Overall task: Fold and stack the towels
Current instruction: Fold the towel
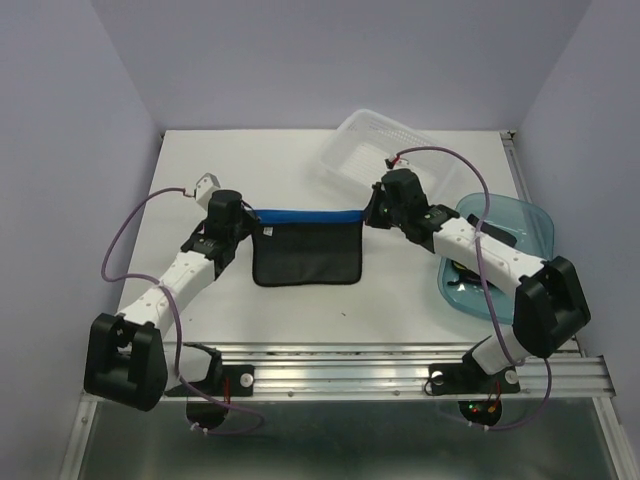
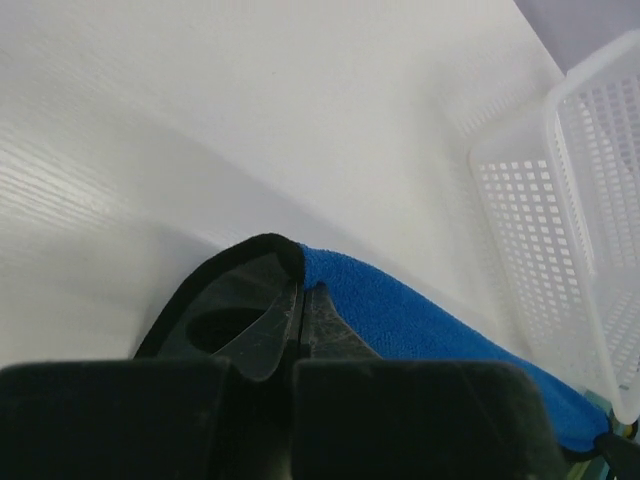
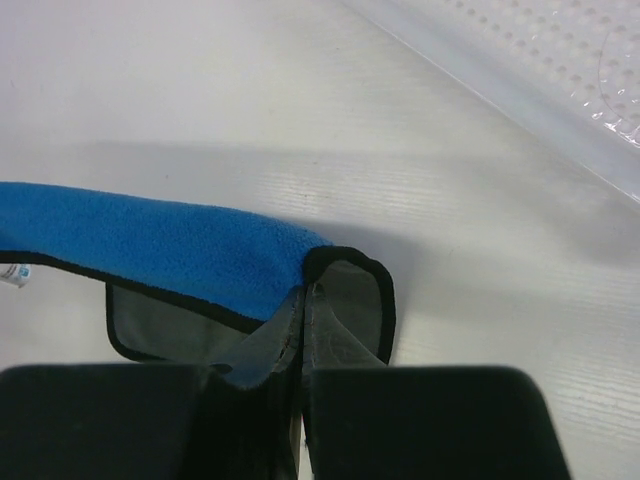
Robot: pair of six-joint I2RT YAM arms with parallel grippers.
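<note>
Blue fleecy towel (image 1: pixel 305 250), black-edged, hangs taut between both jaws, each pinching a corner.

place: robot lab cell; evidence: white table (image 1: pixel 280 170); plain walls (image 1: pixel 330 60); aluminium rail (image 1: pixel 350 372)

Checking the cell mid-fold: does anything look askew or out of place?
The basket at the back sits skewed but flat on the table. Nothing else stands out: the left gripper and right gripper are shut on the top corners of the towel, its blue edge stretched straight between them.
</note>
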